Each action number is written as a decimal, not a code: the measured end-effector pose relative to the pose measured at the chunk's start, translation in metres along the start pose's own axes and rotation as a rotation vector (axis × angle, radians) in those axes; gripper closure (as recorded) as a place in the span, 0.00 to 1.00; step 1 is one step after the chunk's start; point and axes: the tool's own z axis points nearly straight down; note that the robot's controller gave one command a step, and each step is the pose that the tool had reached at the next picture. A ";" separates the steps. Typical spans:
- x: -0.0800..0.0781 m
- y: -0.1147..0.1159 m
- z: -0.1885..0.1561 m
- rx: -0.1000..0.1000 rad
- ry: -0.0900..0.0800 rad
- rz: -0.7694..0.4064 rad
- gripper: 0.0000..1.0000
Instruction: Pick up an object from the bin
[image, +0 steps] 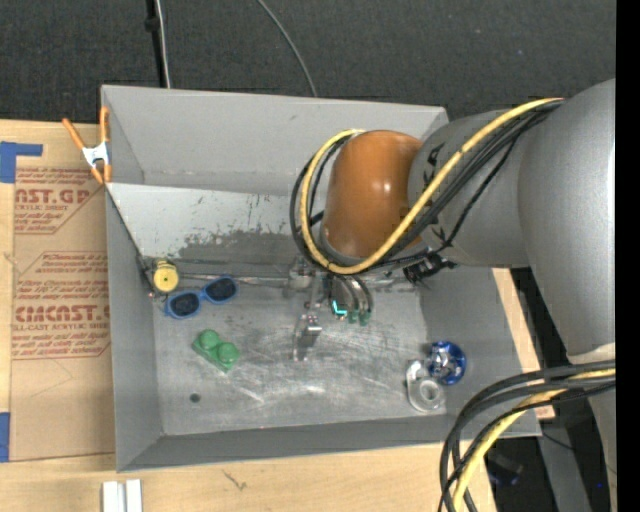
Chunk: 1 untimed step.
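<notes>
The gripper (310, 328) is low over the middle of the bin (130, 330) floor, below the orange wrist cover (368, 192). No object is visible in its grasp. Whether the gripper is spread or pressed together cannot be told, as the cover and the cables hide most of it. The floor directly beneath it is bare, scuffed metal.

Nearest objects:
- A green piece of two rounded lumps (216, 349) lies to the left of the gripper, apart from it.
- A pair of blue toy sunglasses (200, 297) lies further left, near the back wall.
- A yellow round piece (163, 277) lies just beside the sunglasses, in the back left corner.
- A blue and silver object (437, 375) lies to the right, near the front right corner, well apart from the gripper.
</notes>
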 end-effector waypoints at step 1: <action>-0.021 0.079 0.044 -0.003 -0.007 -0.092 0.00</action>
